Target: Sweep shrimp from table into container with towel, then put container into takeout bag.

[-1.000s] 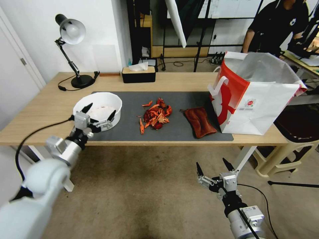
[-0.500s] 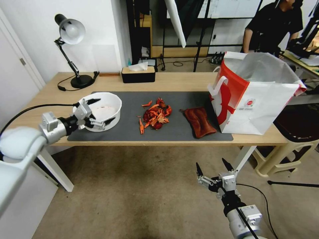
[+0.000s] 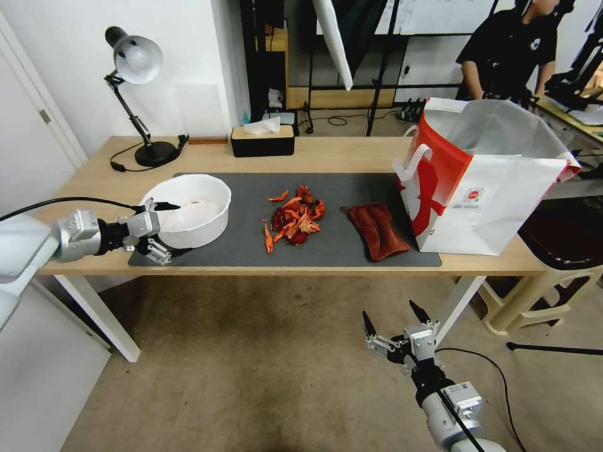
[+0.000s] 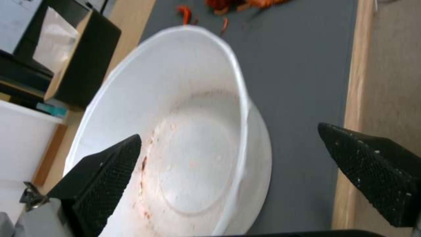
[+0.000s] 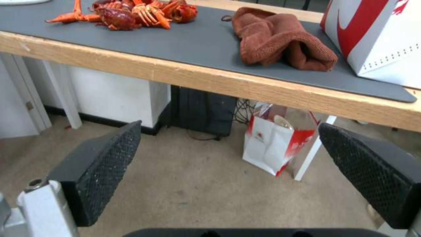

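Observation:
The white container stands at the left end of the grey mat on the table. My left gripper is open and straddles its near-left rim. In the left wrist view one finger is inside the container and the other is outside, over the mat. The shrimp lie piled mid-mat, the rust-brown towel to their right, and the takeout bag stands open at the right end. My right gripper hangs open below the table's front edge, facing the towel and shrimp.
A black tissue box and a desk lamp stand at the back of the table. A small red-and-white paper bag sits on the floor under the table. A stool is beside the right end.
My left gripper has swung out to the left and dropped from above the container to its near-left rim. The right gripper has shifted slightly left.

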`<state>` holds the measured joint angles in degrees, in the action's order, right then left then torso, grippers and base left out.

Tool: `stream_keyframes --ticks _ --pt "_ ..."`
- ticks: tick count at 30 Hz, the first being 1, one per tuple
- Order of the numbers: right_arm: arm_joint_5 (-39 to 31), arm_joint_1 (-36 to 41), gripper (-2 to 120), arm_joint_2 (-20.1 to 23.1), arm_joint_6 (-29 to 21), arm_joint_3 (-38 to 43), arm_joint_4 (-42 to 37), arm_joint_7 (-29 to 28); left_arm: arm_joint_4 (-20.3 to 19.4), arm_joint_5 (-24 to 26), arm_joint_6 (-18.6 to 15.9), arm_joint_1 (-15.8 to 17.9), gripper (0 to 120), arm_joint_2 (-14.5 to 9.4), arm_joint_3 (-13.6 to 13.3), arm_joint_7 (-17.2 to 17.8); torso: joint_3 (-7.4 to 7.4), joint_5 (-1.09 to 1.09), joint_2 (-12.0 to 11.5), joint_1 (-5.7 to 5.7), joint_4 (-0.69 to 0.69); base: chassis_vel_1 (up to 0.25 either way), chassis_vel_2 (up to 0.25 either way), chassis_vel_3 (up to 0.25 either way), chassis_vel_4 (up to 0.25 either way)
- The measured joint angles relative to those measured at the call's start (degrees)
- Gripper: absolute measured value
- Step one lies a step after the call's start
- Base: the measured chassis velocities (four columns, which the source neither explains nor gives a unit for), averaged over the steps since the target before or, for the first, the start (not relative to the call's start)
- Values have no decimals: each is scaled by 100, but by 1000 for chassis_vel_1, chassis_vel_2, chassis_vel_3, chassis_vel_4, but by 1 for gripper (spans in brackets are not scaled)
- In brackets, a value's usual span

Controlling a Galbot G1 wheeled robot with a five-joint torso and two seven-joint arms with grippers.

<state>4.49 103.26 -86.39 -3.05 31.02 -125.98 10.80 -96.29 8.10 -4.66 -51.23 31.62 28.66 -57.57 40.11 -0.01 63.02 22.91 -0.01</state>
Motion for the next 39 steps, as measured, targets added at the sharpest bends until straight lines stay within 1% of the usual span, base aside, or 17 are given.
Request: stream_keyframes --ticks 5,6,9,12,13,15,18,20,21,26,28,30,32,33,36,37,39 --pt "10 -4 100 -7 2 -10 20 6 212 -123 153 321 100 -141 -261 -211 0 1 0 0 1 0 0 0 0" --pt "24 -4 100 -15 3 -16 31 6 266 -153 198 417 100 -179 -367 -267 0 0 0 0 1 0 0 0 0" --pt "52 -6 100 -34 6 -27 41 6 372 -176 256 620 100 -205 -541 -412 0 1 0 0 1 0 0 0 0" --pt "87 -4 100 -50 11 -36 56 9 513 -214 332 954 100 -203 -848 -626 0 0 0 0 1 0 0 0 0" --pt "87 -4 100 -50 11 -36 56 9 513 -214 332 954 100 -203 -848 -626 0 0 0 0 1 0 0 0 0" --pt "95 3 100 -49 18 -28 59 10 602 -257 379 1230 100 -171 -1111 -727 0 0 0 0 1 0 0 0 0" --pt "97 11 100 -49 24 -18 59 10 653 -303 400 1372 100 -142 -1228 -765 0 0 0 1 0 0 0 0 0" --pt "103 30 100 -53 37 -9 59 10 783 -452 454 1678 100 -56 -1482 -880 0 0 0 0 0 0 0 0 0" --pt "103 30 100 -53 37 -9 59 10 783 -452 454 1678 100 -56 -1482 -880 0 0 0 0 0 0 0 0 0" --pt "107 43 100 -55 58 2 68 9 943 -619 527 1939 99 -16 -1768 -1017 0 0 0 0 1 0 0 0 0" --pt "108 41 100 -56 64 4 81 9 1020 -689 566 2043 91 -12 -1896 -1078 0 1 0 0 1 0 0 0 0" --pt "109 40 100 -57 66 4 86 9 1046 -702 572 2073 88 -10 -1947 -1096 0 1 0 0 1 0 0 0 0" --pt "112 36 100 -59 67 4 96 9 1097 -760 583 2131 79 1 -2037 -1125 0 1 0 0 2 0 0 0 0" --pt "112 36 100 -59 67 4 96 9 1097 -760 583 2131 79 1 -2037 -1125 0 1 0 0 2 0 0 0 0" --pt "114 32 100 -60 69 10 104 9 1223 -917 626 2330 62 61 -2312 -1215 0 1 0 1 1 0 0 0 0" --pt "114 32 100 -60 69 10 104 9 1223 -917 626 2330 62 61 -2312 -1215 0 1 0 1 1 0 0 0 0" --pt "114 32 100 -59 70 16 106 9 1288 -943 631 2450 54 95 -2460 -1255 0 0 0 1 0 0 0 0 0"
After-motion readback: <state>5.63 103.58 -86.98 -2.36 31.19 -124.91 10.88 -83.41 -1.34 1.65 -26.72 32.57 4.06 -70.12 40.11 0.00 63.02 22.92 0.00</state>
